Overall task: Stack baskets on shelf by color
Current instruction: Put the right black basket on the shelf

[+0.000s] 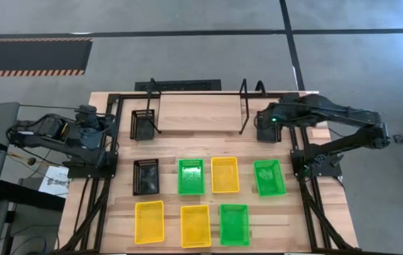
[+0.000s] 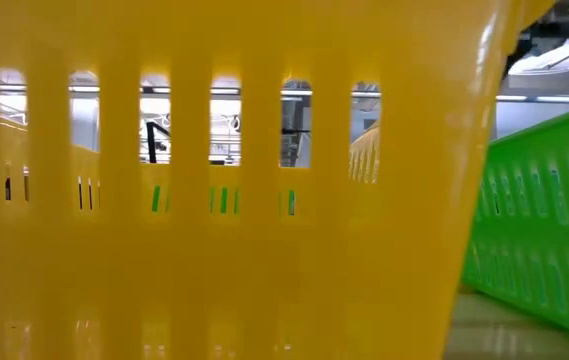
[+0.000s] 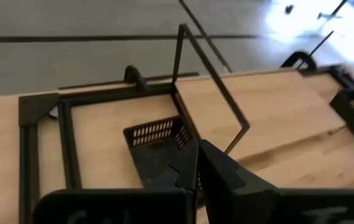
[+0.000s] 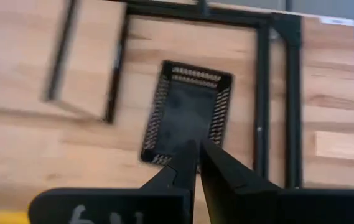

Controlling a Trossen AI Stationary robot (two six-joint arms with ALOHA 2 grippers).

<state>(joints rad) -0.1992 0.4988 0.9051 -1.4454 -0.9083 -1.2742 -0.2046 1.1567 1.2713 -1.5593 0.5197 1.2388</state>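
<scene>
The left tool (image 3: 192, 163), fingers nearly closed, hangs to the left of a black basket (image 1: 142, 125) beside the shelf's (image 1: 197, 106) left end. The right tool (image 4: 194, 155), also narrow, hovers over another black basket (image 4: 188, 115) at the shelf's right end. Seven more baskets lie on the wooden table (image 1: 197, 113); grey floor lies beyond.

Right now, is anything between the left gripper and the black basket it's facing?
Nothing visible. The left gripper is held up to the left of the black basket. The thin tube of the shelf rises beside the basket, not between them.
</scene>
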